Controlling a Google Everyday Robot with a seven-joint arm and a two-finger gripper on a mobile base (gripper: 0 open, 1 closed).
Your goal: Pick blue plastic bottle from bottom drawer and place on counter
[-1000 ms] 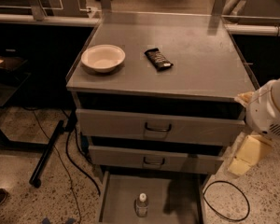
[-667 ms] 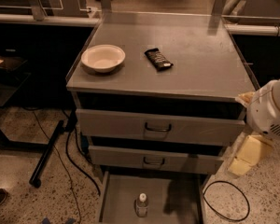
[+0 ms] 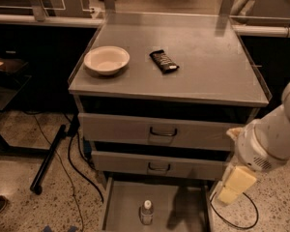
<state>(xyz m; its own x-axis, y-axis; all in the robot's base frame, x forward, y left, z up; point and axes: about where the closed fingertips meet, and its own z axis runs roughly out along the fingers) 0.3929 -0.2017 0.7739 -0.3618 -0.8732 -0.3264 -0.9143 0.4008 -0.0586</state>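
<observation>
Blue plastic bottle: standing upright in the pulled-out bottom drawer, near its middle.
Gripper: hanging beside the cabinet's right side, at the bottle's 2 o'clock, well apart; open.
Surface: carrying a white bowl and a dark packet.

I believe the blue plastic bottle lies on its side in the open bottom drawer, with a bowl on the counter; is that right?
Not quite: the camera view shows the blue plastic bottle standing upright in the open bottom drawer. The bowl is on the counter, and the gripper hangs right of the drawer.
</observation>
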